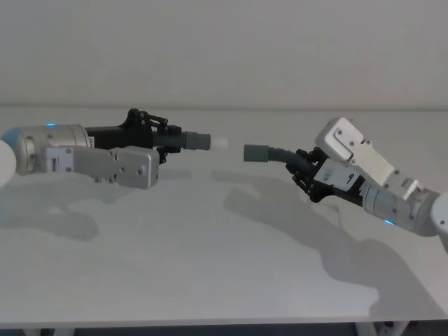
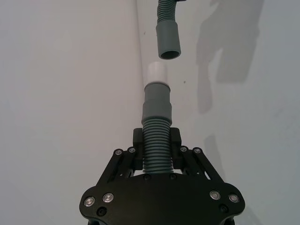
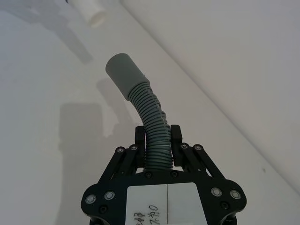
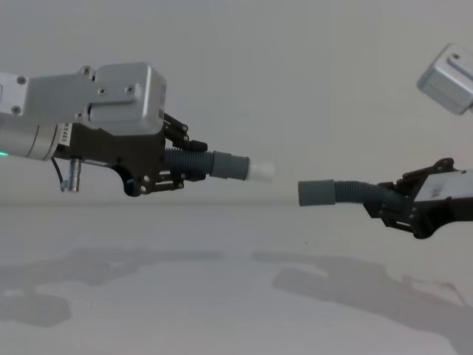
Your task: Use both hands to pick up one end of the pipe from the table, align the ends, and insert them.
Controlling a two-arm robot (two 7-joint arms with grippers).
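Grey ribbed pieces are both up off the table [image 1: 210,238]: our left gripper [image 1: 162,140] clamps the straight piece [image 1: 189,141], our right gripper [image 1: 302,168] the curved piece [image 1: 274,153]. Spigot [image 1: 219,143] and cuff [image 1: 255,152] face each other, near but apart; we judge final aligning and inserting remain.

Straight ribbed dark grey hose piece [image 1: 185,141] is clamped in the left pincer [image 1: 164,140] and held level above the tabletop [image 1: 210,252]. White spigot [image 1: 218,143] projects from its grey cuff. Curved hose piece [image 1: 283,155] is clamped in the right pincer [image 1: 302,168]. Its open grey cuff [image 1: 256,152] faces the spigot, near but apart and slightly lower.
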